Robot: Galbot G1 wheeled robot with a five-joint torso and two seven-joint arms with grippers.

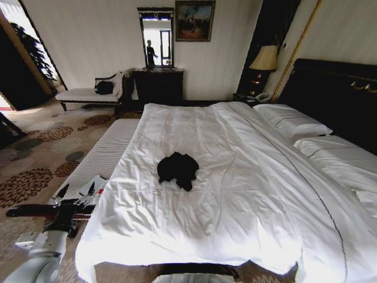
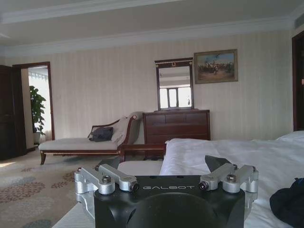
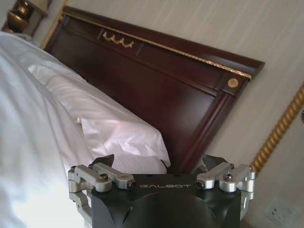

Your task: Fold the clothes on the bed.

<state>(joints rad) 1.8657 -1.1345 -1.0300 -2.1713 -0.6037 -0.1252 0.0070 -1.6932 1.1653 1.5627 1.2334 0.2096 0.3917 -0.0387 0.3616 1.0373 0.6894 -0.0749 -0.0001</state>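
The clothes (image 1: 178, 170) lie as a crumpled black heap in the middle of the bed (image 1: 235, 194), on its white duvet. My left gripper (image 1: 76, 190) hovers open beside the bed's near left corner, over the bench, well short of the heap. In the left wrist view the left gripper (image 2: 161, 164) has its fingers spread wide with nothing between them, and an edge of the clothes (image 2: 289, 204) shows on the bed (image 2: 228, 152). My right gripper (image 3: 159, 164) is open and empty, facing the dark headboard (image 3: 156, 90) and a white pillow (image 3: 109, 123).
A long white-cushioned bench (image 1: 100, 154) runs along the bed's left side. Two pillows (image 1: 294, 122) lie by the headboard. A chaise (image 1: 88, 94), a dark dresser with mirror (image 1: 158, 85) and a lamp (image 1: 264, 59) stand by the far wall. Patterned carpet (image 1: 35, 159) lies to the left.
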